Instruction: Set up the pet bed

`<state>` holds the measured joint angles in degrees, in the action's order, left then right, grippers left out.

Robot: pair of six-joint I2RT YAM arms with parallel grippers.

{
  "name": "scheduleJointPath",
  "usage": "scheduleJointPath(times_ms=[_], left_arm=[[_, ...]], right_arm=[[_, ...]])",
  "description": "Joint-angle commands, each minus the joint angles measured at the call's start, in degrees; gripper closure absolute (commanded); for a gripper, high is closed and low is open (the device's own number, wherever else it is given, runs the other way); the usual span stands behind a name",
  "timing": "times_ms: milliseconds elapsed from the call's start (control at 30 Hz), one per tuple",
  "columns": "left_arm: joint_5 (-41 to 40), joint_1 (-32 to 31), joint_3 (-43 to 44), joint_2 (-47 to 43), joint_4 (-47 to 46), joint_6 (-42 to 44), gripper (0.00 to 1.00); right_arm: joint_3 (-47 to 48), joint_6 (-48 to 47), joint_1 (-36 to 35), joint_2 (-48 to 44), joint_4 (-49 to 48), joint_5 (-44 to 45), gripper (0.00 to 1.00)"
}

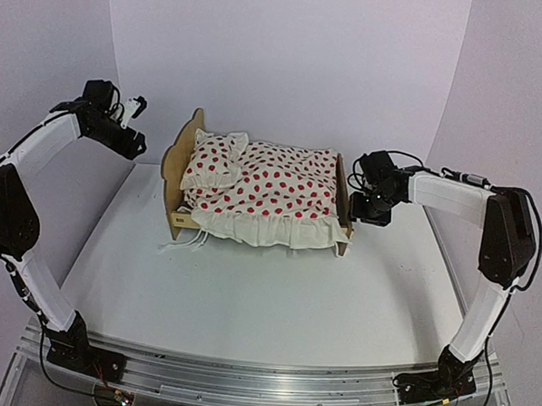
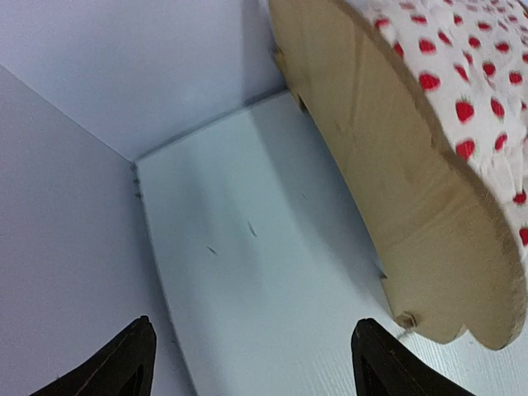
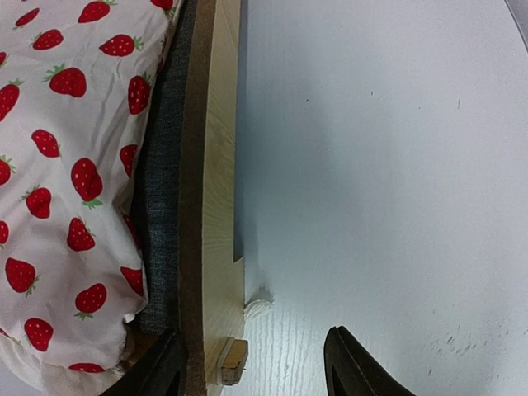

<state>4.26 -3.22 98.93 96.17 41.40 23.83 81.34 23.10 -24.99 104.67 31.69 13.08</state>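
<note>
While the pet bed [image 1: 176, 162] sits centred on the surface [image 1: 248, 302], the left hand [image 2: 253, 323] hangs wide and empty beside its headboard [image 2: 388, 165]; the right hand [image 3: 252, 332], partly spread, straddles the footboard [image 3: 210, 165] without gripping.

1. The whole table [image 1: 248, 302] is seen from afar by the top camera, set above and behind the arm bases [image 1: 73, 343] and faced forward and down, with the pet bed [image 1: 254, 188] at mid-frame.
2. The headboard [image 2: 396, 190] is viewed closely from its outer side, steeply downward, by the left wrist camera.
3. The footboard [image 3: 216, 165] is viewed closely from almost straight above by the right wrist camera.
4. Bed and table are shared by all three views; a different end of the bed is held by each wrist view.
</note>
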Motion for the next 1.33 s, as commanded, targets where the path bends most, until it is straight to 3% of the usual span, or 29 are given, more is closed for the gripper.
scheduleJointPath(times_ms=[0, 200, 433, 667, 800, 933, 1000, 1100, 1300], left_arm=[[8.24, -0.54, -10.24, -1.20, -1.16, -1.53, 0.19], [7.62, -0.66, -17.57, -0.54, -3.13, -0.85, 0.22], [11.19, -0.21, -27.49, -5.20, -6.83, -3.43, 0.21], [15.81, 1.50, -44.29, -11.79, -18.02, -6.16, 0.17], [12.11, 2.82, -50.12, -13.28, -24.27, -9.74, 0.15], [0.03, 2.91, -53.96, -13.97, -32.74, -21.80, 0.15], [-1.59, 2.96, -55.11, -13.78, -34.46, -23.27, 0.14], [-0.79, 2.96, -56.77, -13.46, -35.90, -23.30, 0.14], [-0.27, 2.96, -57.24, -13.29, -36.23, -23.75, 0.15]], right_arm=[[4.38, -4.94, 2.92, 3.88, 5.33, 2.21, 0.44], [10.11, -8.48, 3.14, 2.51, 7.20, -11.80, 0.41], [5.59, -8.50, 7.15, -13.75, 4.71, -12.59, 0.35], [-17.35, -9.97, 13.60, -28.92, -3.13, -4.74, 0.31], [-39.22, -12.54, 14.44, -39.80, -21.27, 2.99, 0.24], [-58.43, -13.52, 14.81, -48.82, -39.55, 11.72, 0.19], [-66.16, -13.98, 14.85, -51.64, -45.33, 13.21, 0.18], [-72.78, -14.05, 14.82, -55.41, -50.50, 13.84, 0.17], [-77.86, -14.18, 14.85, -57.85, -51.15, 14.55, 0.16]])
